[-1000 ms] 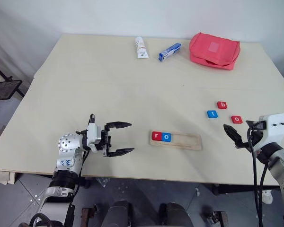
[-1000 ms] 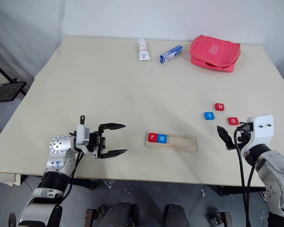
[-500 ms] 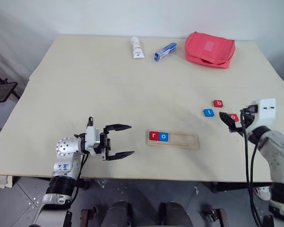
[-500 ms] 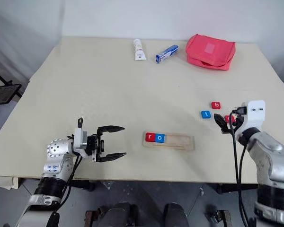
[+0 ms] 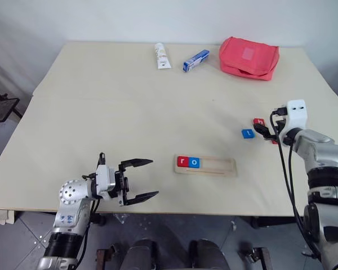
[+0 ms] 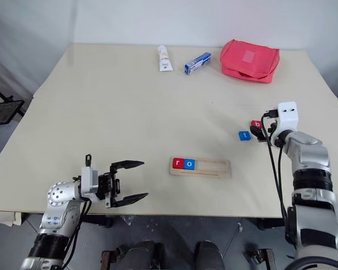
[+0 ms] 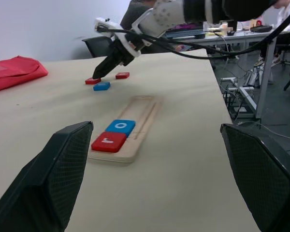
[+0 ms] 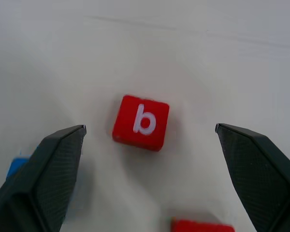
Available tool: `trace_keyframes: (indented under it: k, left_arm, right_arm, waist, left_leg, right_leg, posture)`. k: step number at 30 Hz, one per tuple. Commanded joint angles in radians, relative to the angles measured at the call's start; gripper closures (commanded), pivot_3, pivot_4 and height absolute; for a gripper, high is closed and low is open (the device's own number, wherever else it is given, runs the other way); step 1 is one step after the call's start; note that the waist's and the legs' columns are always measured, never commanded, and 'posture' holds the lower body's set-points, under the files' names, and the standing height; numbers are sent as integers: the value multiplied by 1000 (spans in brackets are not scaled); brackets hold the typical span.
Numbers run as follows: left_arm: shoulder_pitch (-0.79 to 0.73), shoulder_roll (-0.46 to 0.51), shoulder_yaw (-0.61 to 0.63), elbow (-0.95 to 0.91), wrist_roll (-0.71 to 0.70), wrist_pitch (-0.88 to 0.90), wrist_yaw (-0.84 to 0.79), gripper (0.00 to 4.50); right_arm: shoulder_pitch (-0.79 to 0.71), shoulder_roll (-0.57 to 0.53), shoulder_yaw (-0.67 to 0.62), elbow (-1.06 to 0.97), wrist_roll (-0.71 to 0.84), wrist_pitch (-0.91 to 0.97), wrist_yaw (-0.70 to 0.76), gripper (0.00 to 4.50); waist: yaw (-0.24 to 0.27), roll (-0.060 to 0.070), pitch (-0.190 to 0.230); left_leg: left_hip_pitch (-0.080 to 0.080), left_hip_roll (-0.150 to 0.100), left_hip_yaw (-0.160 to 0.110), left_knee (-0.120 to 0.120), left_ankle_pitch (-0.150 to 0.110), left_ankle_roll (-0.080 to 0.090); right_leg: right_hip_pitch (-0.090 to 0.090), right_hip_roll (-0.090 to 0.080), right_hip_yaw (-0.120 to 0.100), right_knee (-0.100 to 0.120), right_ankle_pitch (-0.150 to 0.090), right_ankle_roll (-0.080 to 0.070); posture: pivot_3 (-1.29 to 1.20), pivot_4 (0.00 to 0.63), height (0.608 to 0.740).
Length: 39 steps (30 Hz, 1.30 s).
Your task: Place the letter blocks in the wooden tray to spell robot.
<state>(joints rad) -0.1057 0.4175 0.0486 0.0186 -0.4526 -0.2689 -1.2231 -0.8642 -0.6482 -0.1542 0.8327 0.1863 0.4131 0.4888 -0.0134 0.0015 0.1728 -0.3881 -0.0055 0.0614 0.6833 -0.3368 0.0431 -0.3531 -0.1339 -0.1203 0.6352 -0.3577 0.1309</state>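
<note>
The wooden tray [image 5: 214, 166] lies near the table's front edge, with a red r block [image 5: 182, 162] and a blue o block [image 5: 194, 162] side by side at its left end. Right of it lie a blue t block [image 5: 247, 133] and a red b block [image 8: 140, 122]. My right gripper [image 5: 263, 130] hovers open just above the b block, one finger on each side. A second red block [image 8: 203, 226] lies just in front of the b block, partly hidden. My left gripper [image 5: 139, 180] stands open and empty near the front edge, left of the tray, pointing at it.
Along the far edge lie a white tube [image 5: 163, 56], a blue-and-white box [image 5: 195, 60] and a red pouch [image 5: 248, 58]. The table's right edge runs close behind my right arm.
My right gripper has moved forward from the front edge to over the b block, still open. My left gripper has drawn back toward the front edge, away from the tray.
</note>
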Motion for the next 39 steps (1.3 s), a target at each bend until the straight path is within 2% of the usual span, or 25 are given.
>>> trace_keyframes:
  k: [1, 12, 15, 22, 27, 33, 39]
  left_arm:
    - [27, 15, 16, -67, -24, 4, 26, 21]
    - [58, 26, 18, -88, -31, -3, 58, 21]
    - [53, 37, 27, -73, -48, 3, 43, 0]
    - [2, 83, 42, -12, -85, 54, -3, 0]
    - [-68, 73, 47, 58, -92, 70, -22, 0]
    - [-160, 56, 28, 205, -74, 32, -125, 0]
    - [-240, 37, 13, 318, -54, -6, -198, 0]
  right_arm:
    - [-46, 4, -2, 85, -23, -77, 12, 0]
    - [-132, 42, -5, 262, -56, -127, -14, 0]
    - [-143, 43, -6, 284, -62, -127, -29, 611]
    - [-153, 47, -4, 297, -68, -151, -42, 2992]
    - [-151, 42, -23, 255, -56, -174, -60, 3038]
    - [65, 39, -68, -250, 18, -22, -47, 3038]
    - [406, 91, -173, -913, 135, 273, -149, 3038]
  waist:
    - [1, 0, 0]
    - [-11, 1, 0]
    - [-14, 1, 0]
    - [-13, 1, 0]
    - [-14, 1, 1]
    - [-13, 2, 1]
    - [8, 2, 1]
  left_leg:
    - [0, 0, -1, 0, 0, 0]
    - [0, 0, -1, 0, 0, 0]
    - [0, 0, -1, 0, 0, 0]
    - [0, 0, -1, 0, 0, 0]
    - [-1, 0, -2, 0, 0, 0]
    - [-1, 0, -2, -1, 0, 0]
    - [-3, 0, -5, -1, 0, 0]
  right_leg:
    - [0, 0, 0, 0, 0, 0]
    - [0, 0, 1, 0, 0, 0]
    - [0, 0, 1, 0, 0, 0]
    - [0, 0, 3, 0, 0, 0]
    - [0, 0, 2, 0, 0, 0]
    - [-1, 0, 0, 1, 0, 0]
    - [-3, 0, 1, 3, 0, 0]
  posture:
    - [0, 150, 740]
    - [0, 150, 740]
    - [0, 150, 740]
    - [0, 150, 740]
    - [0, 150, 740]
    - [0, 150, 740]
    - [0, 150, 740]
